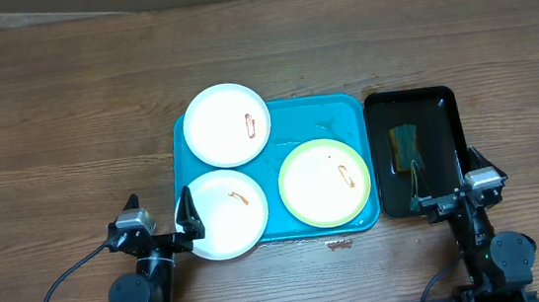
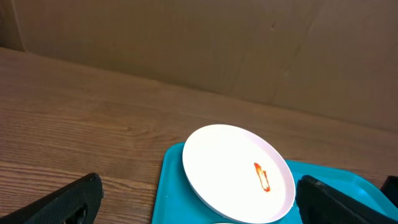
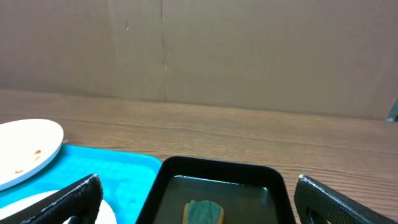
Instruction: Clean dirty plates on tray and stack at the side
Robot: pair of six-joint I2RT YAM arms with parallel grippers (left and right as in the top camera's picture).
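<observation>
Three dirty plates lie on the turquoise tray (image 1: pixel 345 114): a white plate (image 1: pixel 227 125) at the back left, a white plate (image 1: pixel 224 213) at the front left overhanging the tray rim, and a yellow-green rimmed plate (image 1: pixel 324 182) at the front right. Each has a small orange-red smear. My left gripper (image 1: pixel 162 218) is open and empty, just left of the front white plate. My right gripper (image 1: pixel 443 186) is open and empty over the near end of the black tray. The back white plate also shows in the left wrist view (image 2: pixel 236 171) and the right wrist view (image 3: pixel 28 149).
A narrow black tray (image 1: pixel 426 106) right of the turquoise tray holds liquid and a green-and-yellow sponge (image 1: pixel 406 147), also seen in the right wrist view (image 3: pixel 204 213). A small brown spot (image 1: pixel 339 244) lies on the wooden table in front of the tray. A cardboard wall stands behind.
</observation>
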